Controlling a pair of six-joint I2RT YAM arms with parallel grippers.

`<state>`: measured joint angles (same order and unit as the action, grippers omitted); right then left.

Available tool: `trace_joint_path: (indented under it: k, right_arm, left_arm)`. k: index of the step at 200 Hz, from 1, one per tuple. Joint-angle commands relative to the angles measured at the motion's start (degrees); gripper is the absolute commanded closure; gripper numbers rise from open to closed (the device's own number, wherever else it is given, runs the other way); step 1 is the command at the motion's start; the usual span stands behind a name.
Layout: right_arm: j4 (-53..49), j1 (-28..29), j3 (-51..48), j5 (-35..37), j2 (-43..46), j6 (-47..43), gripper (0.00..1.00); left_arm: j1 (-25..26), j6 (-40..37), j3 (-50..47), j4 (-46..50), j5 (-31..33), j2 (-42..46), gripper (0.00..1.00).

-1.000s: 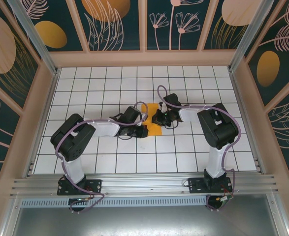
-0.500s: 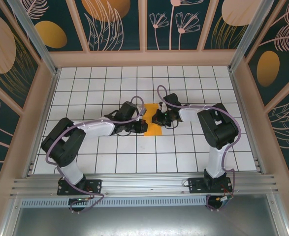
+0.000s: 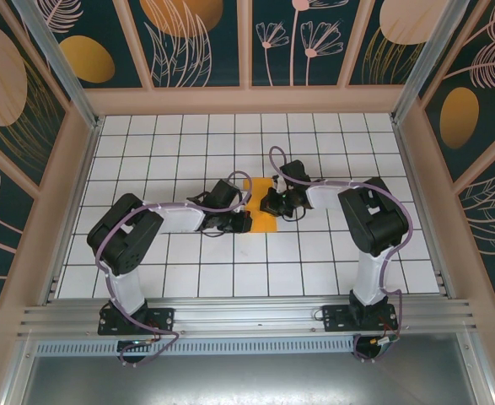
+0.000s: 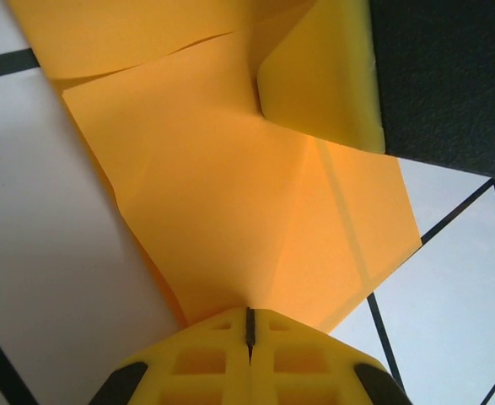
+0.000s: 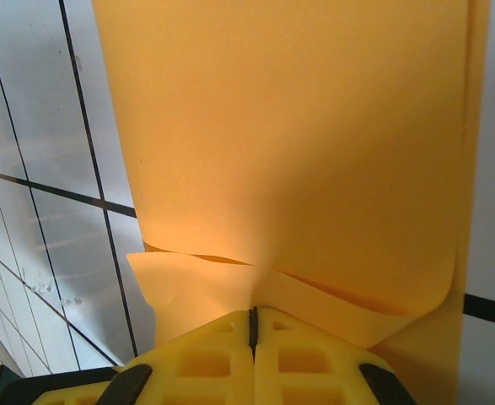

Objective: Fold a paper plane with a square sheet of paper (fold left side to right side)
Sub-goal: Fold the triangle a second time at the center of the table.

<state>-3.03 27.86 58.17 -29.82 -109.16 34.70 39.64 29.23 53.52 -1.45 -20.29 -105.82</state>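
Thin orange-yellow folded paper strip lies near-to-far between two closed grippers — left gripper touching its left edge, right gripper opposite.

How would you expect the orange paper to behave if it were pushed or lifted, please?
Probably floppy: the paper has a wavy loose layer. Likely light, so a push may slide it over the smooth tiles. Its sharp creases suggest it keeps folds and crumples easily.

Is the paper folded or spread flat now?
Folded. The square sheet of paper shows as a narrow strip from above, with overlapping creased layers in the left wrist view.
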Motion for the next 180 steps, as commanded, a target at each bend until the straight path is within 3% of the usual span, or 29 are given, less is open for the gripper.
trace_joint_path:
  k: [1,48,123,180]
  right_arm:
    - [0.0,0.3,-2.0,1.8,4.2,-2.2,1.00]
    - [1.7,2.2,-6.3,1.8,10.6,-3.1,1.00]
    - [4.0,7.0,-3.1,2.5,4.1,-2.1,1.00]
    - [0.7,6.9,-2.6,5.9,1.5,-3.2,1.00]
  left_arm:
    - [-0.3,-0.5,-0.5,1.0,1.1,-1.5,1.00]
    - [-0.3,-1.1,-0.8,0.7,0.0,-2.1,1.00]
    - [-0.3,-1.2,-0.9,0.6,-0.3,-2.2,1.00]
    - [-0.3,-1.0,-1.0,0.8,0.0,-2.1,1.00]
